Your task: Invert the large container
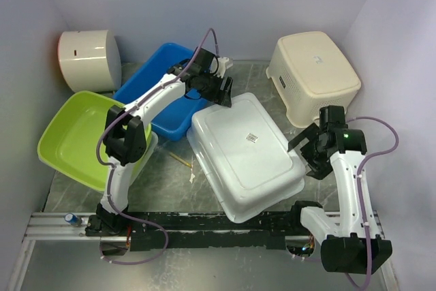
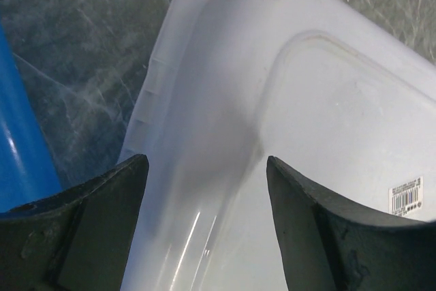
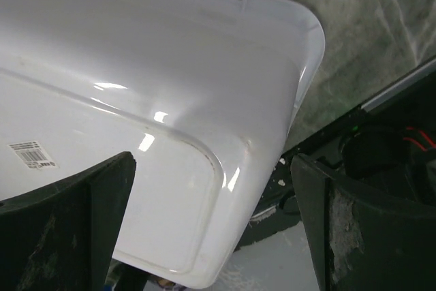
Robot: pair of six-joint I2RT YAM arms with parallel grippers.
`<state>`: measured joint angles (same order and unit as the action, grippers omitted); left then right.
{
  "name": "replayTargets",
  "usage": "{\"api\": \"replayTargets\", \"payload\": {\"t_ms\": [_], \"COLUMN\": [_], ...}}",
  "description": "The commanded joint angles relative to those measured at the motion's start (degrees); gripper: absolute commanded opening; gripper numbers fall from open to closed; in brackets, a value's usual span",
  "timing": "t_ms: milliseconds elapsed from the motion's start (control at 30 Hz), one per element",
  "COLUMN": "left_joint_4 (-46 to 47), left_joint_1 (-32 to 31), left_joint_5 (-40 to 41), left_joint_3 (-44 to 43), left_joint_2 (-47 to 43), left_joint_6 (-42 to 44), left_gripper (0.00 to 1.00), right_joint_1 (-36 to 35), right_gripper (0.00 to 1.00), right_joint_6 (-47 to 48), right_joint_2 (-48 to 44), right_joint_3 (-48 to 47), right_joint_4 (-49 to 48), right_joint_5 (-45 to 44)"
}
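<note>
The large container (image 1: 245, 155), glossy white with rounded corners, lies base-up in the middle of the table, its label sticker (image 1: 253, 138) facing up. My left gripper (image 1: 223, 97) hovers open over its far left corner. In the left wrist view the container (image 2: 306, 100) fills the space below the left gripper (image 2: 208, 168), whose fingers stand apart on either side of the corner edge. My right gripper (image 1: 303, 151) is open beside the container's right side. The right wrist view looks down on a rounded corner of the container (image 3: 136, 66) under the wide open right gripper (image 3: 214, 168).
A blue tub (image 1: 160, 90) sits behind the left of the container, touching a lime green tub (image 1: 75, 134). A cream perforated basket (image 1: 313, 73) stands upside down at the back right. A white rounded appliance (image 1: 88, 59) is at the back left. The arms' mounting rail (image 1: 204, 226) runs along the front.
</note>
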<state>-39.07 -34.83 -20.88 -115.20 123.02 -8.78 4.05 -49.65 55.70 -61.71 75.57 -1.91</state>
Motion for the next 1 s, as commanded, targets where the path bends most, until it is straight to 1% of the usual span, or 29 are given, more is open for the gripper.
{"api": "replayTargets", "payload": {"t_ms": [0, 100, 167, 233, 400, 500, 633, 800, 967], "left_joint_4": [0.15, -0.30, 1.89, 4.18, 5.68, 5.11, 3.03, 1.50, -0.11], "left_joint_1": [-0.68, -1.02, -1.10, -1.12, -2.17, -3.11, -3.46, -3.45, -3.47], "left_joint_5": [-3.52, -3.25, -4.35, -5.31, -6.81, -6.70, -4.72, -1.64, -1.09], "left_joint_3": [4.33, 7.61, 11.97, 15.95, 20.87, 21.54, 21.52, 20.34, 17.41], "left_joint_2": [-3.30, -4.48, -6.37, -8.42, -12.36, -13.61, -14.59, -15.75, -13.96], "left_joint_6": [1.19, 0.17, -1.72, -3.73, -5.86, -6.01, -5.73, -5.47, -5.61], "left_gripper": [0.81, 0.79, 0.79, 0.79, 0.79, 0.79, 0.79, 0.80, 0.78], "right_joint_1": [-0.01, -0.01, 0.03, -0.01, -0.01, -0.01, -0.01, -0.01, -0.01], "right_gripper": [1.00, 1.00, 1.00, 1.00, 1.00, 1.00, 1.00, 1.00, 1.00], "right_joint_6": [-3.23, -4.89, -6.05, -6.75, -6.97, -6.87, -6.45, -5.99, -6.51], "right_joint_2": [0.00, -0.76, -1.87, -2.24, -0.89, 0.25, 2.48, 4.60, 5.39], "right_joint_3": [2.12, 4.89, 8.17, 9.52, 6.97, 6.56, 7.89, 8.62, 9.71], "right_joint_4": [3.44, 2.73, 0.36, -1.68, -6.72, -10.93, -17.13, -21.60, -26.86], "right_joint_5": [3.17, 5.86, 8.17, 9.36, 5.70, 5.60, 8.49, 10.17, 11.31]}}
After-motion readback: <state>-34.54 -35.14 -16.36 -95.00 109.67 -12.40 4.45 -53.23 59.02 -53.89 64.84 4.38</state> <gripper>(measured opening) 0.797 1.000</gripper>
